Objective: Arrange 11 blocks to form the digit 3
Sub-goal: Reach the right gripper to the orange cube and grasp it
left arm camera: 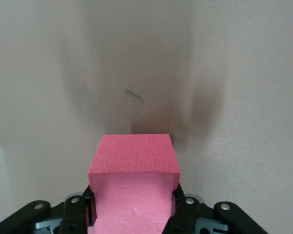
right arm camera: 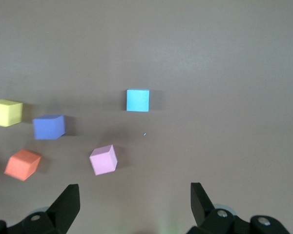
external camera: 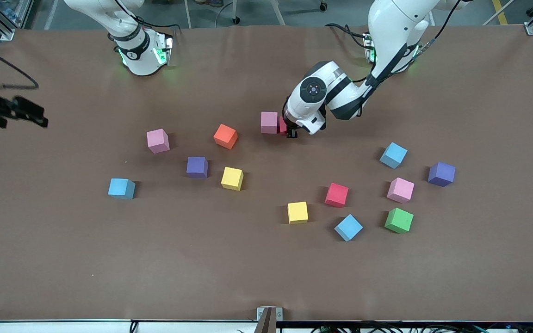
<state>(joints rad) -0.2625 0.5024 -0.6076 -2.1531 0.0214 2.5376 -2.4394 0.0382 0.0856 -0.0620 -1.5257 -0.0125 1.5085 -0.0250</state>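
Left hand [left arm camera: 132, 214] grips matte red cube [left arm camera: 134, 180].

High front camera over the whole table [external camera: 63, 277]; wrist cameras close, downward.

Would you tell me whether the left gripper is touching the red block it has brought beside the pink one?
Touching. In the left wrist view the left gripper has its fingers pressed against both sides of the red block.

A red matte foam cube [left arm camera: 134, 190], pinched in the left gripper [external camera: 289, 132], touches a pink matte cube [external camera: 269, 122] on the table, while the other small coloured cubes lie scattered apart nearer the front camera.
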